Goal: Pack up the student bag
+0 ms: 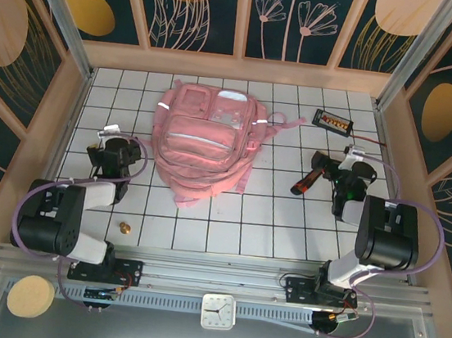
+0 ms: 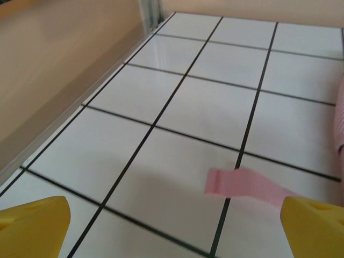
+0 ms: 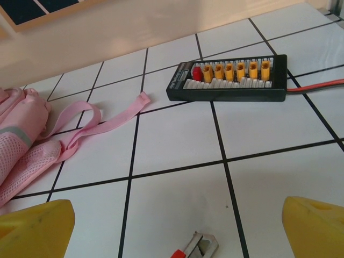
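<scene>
The left arm point(image 1: 61, 219) and right arm point(image 1: 385, 231) are each built of black cylindrical joint housings joined by white links, on a black base block point(image 1: 106, 271). A lilac cable point(image 1: 16, 222) runs outside each arm in a loose loop. The left fingers point(image 2: 33, 226) and right fingers point(image 3: 314, 223) are plain yellow pads with rounded edges.

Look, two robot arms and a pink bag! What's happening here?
Two robot arms are meant to pack the student bag, which lies flat in the middle of the tiled table. Nothing is being handled at this moment: the left fingers and the right fingers are both open and empty. A red-and-black tool lies just by the right arm, a black board with yellow plugs sits beyond it, and a small brass piece lies near the left arm.
</scene>
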You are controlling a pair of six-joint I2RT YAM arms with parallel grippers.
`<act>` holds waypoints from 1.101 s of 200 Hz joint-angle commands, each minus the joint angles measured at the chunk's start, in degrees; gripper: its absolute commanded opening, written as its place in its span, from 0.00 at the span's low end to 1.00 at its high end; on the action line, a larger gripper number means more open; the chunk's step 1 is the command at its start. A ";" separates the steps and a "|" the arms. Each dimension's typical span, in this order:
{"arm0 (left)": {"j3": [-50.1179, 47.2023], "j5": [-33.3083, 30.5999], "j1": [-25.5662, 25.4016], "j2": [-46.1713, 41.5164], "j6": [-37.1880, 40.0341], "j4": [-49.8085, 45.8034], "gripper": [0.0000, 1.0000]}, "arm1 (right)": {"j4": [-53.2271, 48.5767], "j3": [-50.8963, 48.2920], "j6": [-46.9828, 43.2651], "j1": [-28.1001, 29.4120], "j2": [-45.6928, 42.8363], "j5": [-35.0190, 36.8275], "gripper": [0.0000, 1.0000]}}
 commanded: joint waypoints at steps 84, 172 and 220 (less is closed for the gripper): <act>-4.00 17.26 2.76 2.83 5.68 21.35 0.99 | -1.14 2.74 -2.93 1.56 1.48 -0.20 0.99; -9.38 21.18 3.99 4.45 5.41 32.37 0.99 | -1.59 2.91 -3.73 2.30 1.35 0.33 0.99; -9.49 20.48 3.99 4.36 5.42 32.59 0.99 | 1.27 0.40 -6.30 4.28 -0.27 0.99 0.99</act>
